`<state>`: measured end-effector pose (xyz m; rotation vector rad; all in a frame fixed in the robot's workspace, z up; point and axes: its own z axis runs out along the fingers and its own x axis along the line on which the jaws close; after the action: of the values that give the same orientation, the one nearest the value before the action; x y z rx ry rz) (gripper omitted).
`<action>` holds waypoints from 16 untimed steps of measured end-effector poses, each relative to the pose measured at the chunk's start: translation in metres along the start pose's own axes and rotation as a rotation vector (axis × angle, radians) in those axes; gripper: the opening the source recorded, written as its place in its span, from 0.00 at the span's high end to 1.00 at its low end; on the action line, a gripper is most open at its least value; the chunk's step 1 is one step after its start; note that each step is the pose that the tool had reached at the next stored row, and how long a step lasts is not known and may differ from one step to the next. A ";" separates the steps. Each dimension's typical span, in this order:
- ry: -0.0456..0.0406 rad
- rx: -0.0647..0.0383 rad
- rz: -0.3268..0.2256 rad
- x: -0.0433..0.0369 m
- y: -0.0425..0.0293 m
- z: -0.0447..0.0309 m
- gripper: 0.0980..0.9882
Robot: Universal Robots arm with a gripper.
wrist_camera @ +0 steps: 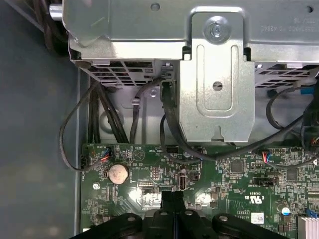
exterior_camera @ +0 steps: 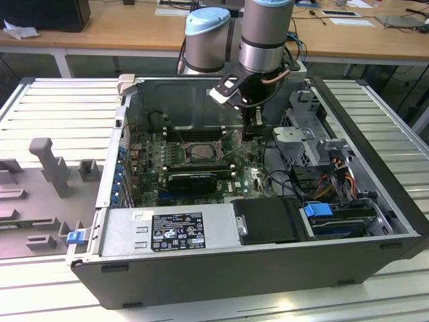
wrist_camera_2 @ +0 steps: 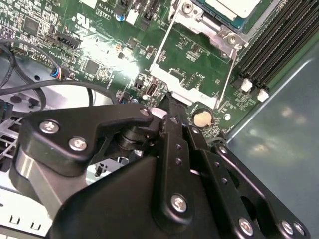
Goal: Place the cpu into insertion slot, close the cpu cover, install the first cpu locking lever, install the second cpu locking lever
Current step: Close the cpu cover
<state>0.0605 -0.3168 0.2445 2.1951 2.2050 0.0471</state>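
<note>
The cpu [wrist_camera_2: 238,7] lies pale and silver in the insertion slot [exterior_camera: 201,151] in the middle of the motherboard. A silvery cpu cover [wrist_camera_2: 218,33] stands open beside it. Two thin locking lever rods [wrist_camera_2: 162,45] [wrist_camera_2: 227,74] run along the socket's sides. My gripper [exterior_camera: 257,126] hangs inside the case to the exterior view's right of the socket, apart from it. Its black fingertips [wrist_camera_2: 168,102] [wrist_camera: 173,195] are pressed together, shut on nothing, just above the board next to a coin battery [wrist_camera: 118,173].
A long black card [exterior_camera: 193,180] sits in front of the socket, with the power supply [exterior_camera: 167,231] at the case's near edge. Black memory slots [wrist_camera_2: 274,45] flank the socket. A metal drive cage [wrist_camera: 214,74] and loose cables [wrist_camera: 75,134] crowd the case's right side.
</note>
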 end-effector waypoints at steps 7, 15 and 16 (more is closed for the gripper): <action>-0.0002 0.000 0.000 0.0000 -0.0049 -0.0002 0.99; -0.0002 0.000 0.000 0.0000 -0.0092 -0.0025 0.99; -0.0002 0.000 0.000 0.0000 -0.0108 -0.0026 0.99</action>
<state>0.0496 -0.3168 0.2466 2.1954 2.2046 0.0469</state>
